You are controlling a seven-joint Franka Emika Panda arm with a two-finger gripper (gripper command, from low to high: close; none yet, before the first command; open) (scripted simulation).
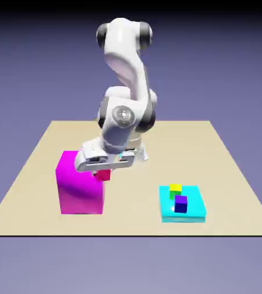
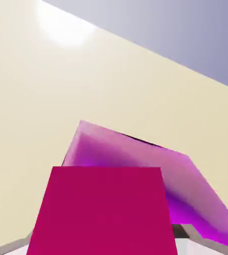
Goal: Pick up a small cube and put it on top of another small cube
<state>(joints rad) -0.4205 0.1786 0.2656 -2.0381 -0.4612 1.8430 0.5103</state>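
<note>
In the exterior view the gripper [image 1: 102, 171] has the small red cube [image 1: 103, 174] up beside the magenta block [image 1: 80, 186], so the pick looks done and the placing left, while the hand view alone shows the cube's broad face filling the closed pincer

Can't really make out the fingertips, the red cube [image 2: 103, 211] covers most of them in the hand view. That cube runs off the bottom edge there, and the magenta block [image 2: 135, 149] is partly hidden behind it.
</note>
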